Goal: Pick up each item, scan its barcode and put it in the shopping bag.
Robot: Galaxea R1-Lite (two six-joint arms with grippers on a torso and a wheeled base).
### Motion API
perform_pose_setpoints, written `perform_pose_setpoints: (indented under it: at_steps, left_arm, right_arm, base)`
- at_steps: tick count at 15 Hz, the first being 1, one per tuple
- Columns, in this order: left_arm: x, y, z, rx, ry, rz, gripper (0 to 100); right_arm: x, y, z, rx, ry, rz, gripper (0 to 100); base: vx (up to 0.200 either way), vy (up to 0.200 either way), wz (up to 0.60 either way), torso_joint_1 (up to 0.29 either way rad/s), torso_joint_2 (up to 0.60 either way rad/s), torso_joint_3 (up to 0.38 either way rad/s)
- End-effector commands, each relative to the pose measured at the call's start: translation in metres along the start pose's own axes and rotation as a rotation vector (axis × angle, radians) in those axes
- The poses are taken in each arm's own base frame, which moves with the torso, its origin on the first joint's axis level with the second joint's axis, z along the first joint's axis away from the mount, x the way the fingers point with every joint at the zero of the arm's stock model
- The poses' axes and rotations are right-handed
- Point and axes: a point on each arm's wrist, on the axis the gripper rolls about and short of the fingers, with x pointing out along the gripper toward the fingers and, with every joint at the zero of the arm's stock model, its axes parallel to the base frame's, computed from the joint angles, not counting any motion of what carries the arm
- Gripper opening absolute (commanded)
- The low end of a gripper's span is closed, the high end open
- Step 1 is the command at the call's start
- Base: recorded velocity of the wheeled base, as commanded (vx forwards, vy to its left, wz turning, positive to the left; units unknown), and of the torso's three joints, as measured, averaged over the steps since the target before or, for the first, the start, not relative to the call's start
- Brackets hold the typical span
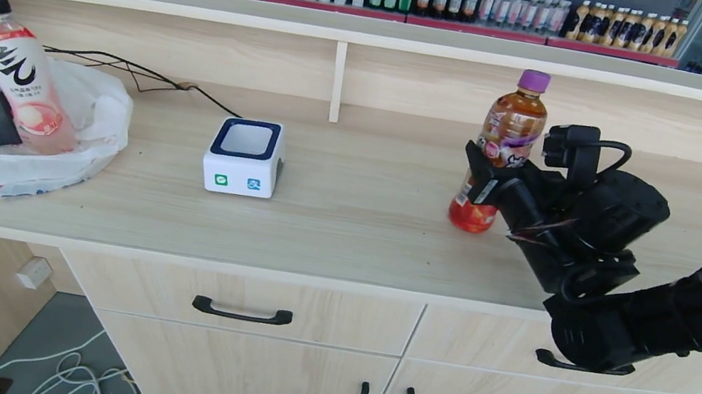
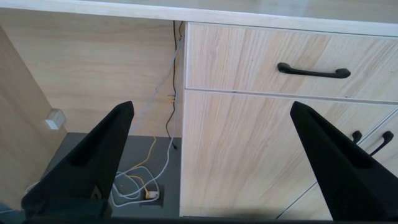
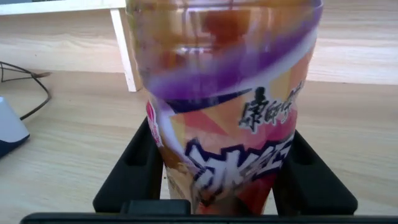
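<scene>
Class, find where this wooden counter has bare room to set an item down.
Bare counter lies between the white, blue-rimmed scanner box and the purple-capped orange tea bottle, and between scanner and white plastic bag. Only the left end is crowded.

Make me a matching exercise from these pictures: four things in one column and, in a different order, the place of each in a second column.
1. purple-capped bottle
2. black-capped bottle
3. scanner
4. left gripper

A. on the white bag, at the left end of the counter
B. below the counter top, in front of the drawers
C. in the right gripper
D. in the middle of the counter

Pairs: 1-C, 2-A, 3-D, 4-B.
</scene>
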Motion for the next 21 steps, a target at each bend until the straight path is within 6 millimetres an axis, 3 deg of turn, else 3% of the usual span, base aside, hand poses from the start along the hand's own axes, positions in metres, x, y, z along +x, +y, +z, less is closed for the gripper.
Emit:
perform_pose_setpoints:
  at_steps: [1,5,9,12,13,14,17,21]
  left_arm:
    - [0.000,0.000,0.000,0.000,-0.001,0.000,100]
    - [0.000,0.000,0.000,0.000,-0.001,0.000,100]
    - [0.000,0.000,0.000,0.000,-0.001,0.000,100]
    - [0.000,0.000,0.000,0.000,-0.001,0.000,100]
    - [0.000,0.000,0.000,0.000,-0.001,0.000,100]
    - [0.000,0.000,0.000,0.000,-0.001,0.000,100]
    - [0.000,0.000,0.000,0.000,-0.001,0.000,100]
    - [0.000,0.000,0.000,0.000,-0.001,0.000,100]
  right_arm:
    - [-0.004,0.001,0.029,0.013,-0.065,0.005,0]
    - [-0.026,0.020,0.080,0.047,-0.128,0.062,0]
    - [-0.080,0.033,0.135,0.069,-0.117,0.136,0]
    - [-0.122,0.029,0.143,0.058,-0.094,0.156,0]
    - [-0.122,0.029,0.143,0.058,-0.094,0.156,0]
    - [-0.143,0.025,0.142,0.064,-0.076,0.172,0]
    - [-0.154,0.044,0.147,0.210,-0.068,0.270,0]
    - [-0.155,0.054,0.145,0.347,-0.034,0.381,0]
  base:
    - [0.000,0.000,0.00,0.000,0.00,0.000]
    - [0.000,0.000,0.00,0.000,0.00,0.000]
    - [0.000,0.000,0.00,0.000,0.00,0.000]
    - [0.000,0.000,0.00,0.000,0.00,0.000]
    - [0.000,0.000,0.00,0.000,0.00,0.000]
    - [0.000,0.000,0.00,0.000,0.00,0.000]
    - [0.000,0.000,0.00,0.000,0.00,0.000]
    - [0.000,0.000,0.00,0.000,0.00,0.000]
